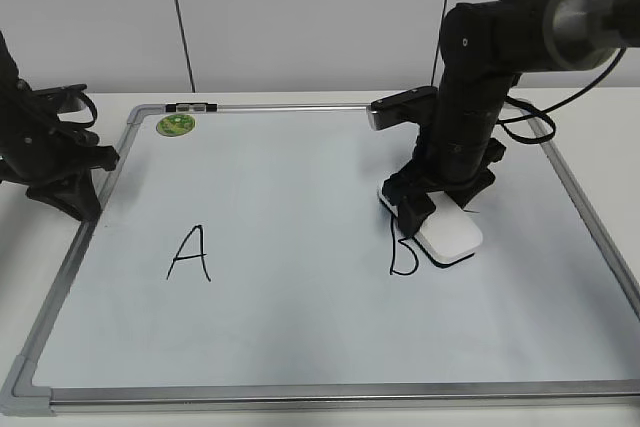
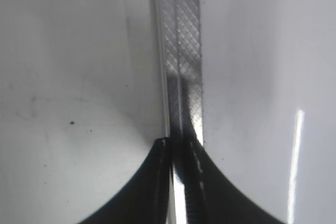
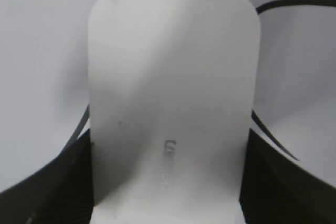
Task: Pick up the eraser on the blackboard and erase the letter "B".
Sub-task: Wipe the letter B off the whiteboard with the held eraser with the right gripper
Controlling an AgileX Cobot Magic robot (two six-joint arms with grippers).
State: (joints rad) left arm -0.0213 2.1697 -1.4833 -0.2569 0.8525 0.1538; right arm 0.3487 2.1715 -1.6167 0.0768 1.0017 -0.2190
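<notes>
— White wall [image 1: 300, 17] behind, white table [image 1: 600, 107] below. What writing can you read?

— On the blackboard [image 1: 300, 277], a black "A" [image 1: 189, 254] toward the near-left corner. The letter "B" [image 1: 402, 259] sits right of centre, its upper right part hidden under the eraser [image 1: 448, 234]. The eraser's grey lettering is too blurred to read in the right wrist view.

— And the claws?

— The right gripper [image 1: 425, 209] clamps the eraser's two long sides, pressing it on the board. The left gripper [image 2: 178, 182] hangs at the board's left edge over the metal frame [image 2: 181, 51], fingers nearly touching. A green magnet [image 1: 175, 125] sits at the far-left corner, its print illegible.
</notes>
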